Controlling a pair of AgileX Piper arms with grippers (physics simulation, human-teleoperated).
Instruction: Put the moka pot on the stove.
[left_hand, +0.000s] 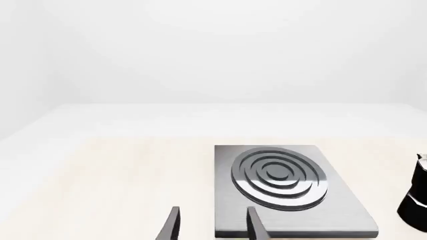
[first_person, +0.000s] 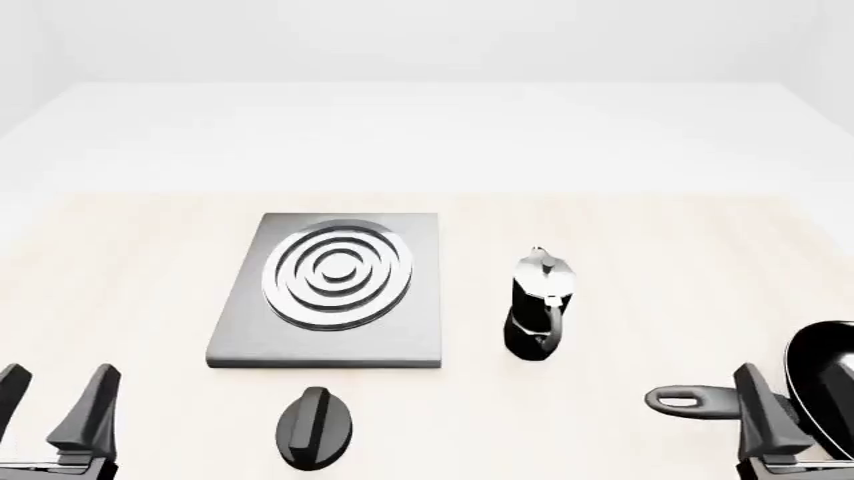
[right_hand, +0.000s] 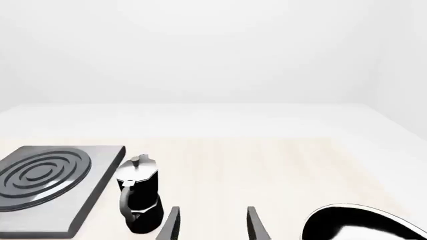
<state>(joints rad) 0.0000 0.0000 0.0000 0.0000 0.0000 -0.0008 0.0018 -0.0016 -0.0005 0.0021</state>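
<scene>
Your moka pot (first_person: 539, 302) stands upright on the tabletop (first_person: 627, 250) just right of the stove (first_person: 330, 290), untouched, and both the left tool (first_person: 54, 408) and the right tool (right_hand: 212, 222) sit spread apart and empty near the front edge. The pot is tall and narrow, so a glancing finger could tip it. Reaching with the right, you may clip the frying pan (first_person: 814, 385).
</scene>
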